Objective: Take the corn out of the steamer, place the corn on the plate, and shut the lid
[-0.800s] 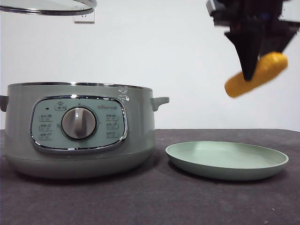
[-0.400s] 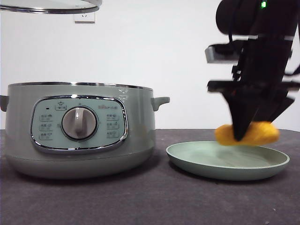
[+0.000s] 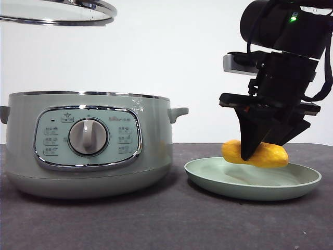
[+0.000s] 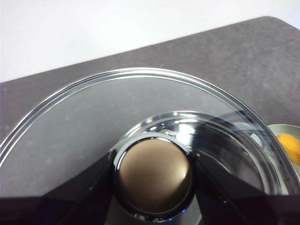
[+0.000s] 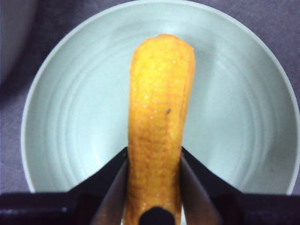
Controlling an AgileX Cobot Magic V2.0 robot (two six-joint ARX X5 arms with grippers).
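Observation:
My right gripper [image 3: 253,152] is shut on the yellow-orange corn [image 3: 266,154], holding it lengthwise just above the middle of the pale green plate [image 3: 291,188]. The right wrist view shows the corn [image 5: 159,117] pinched between both jaws over the plate [image 5: 75,122]. The sage-green steamer [image 3: 86,143] stands uncovered at the left. Its glass lid [image 3: 57,13] hangs high above it at the top left. In the left wrist view my left gripper [image 4: 153,176] is shut on the knob [image 4: 153,173] of the lid [image 4: 70,117].
The dark grey tabletop [image 3: 171,224] runs under the steamer and plate. A white wall stands behind. The steamer's side handle [image 3: 177,113] reaches toward the plate with a small gap between them.
The right gripper has come down with the corn from high at the right to just over the plate. The lid stays held high, shifted slightly.

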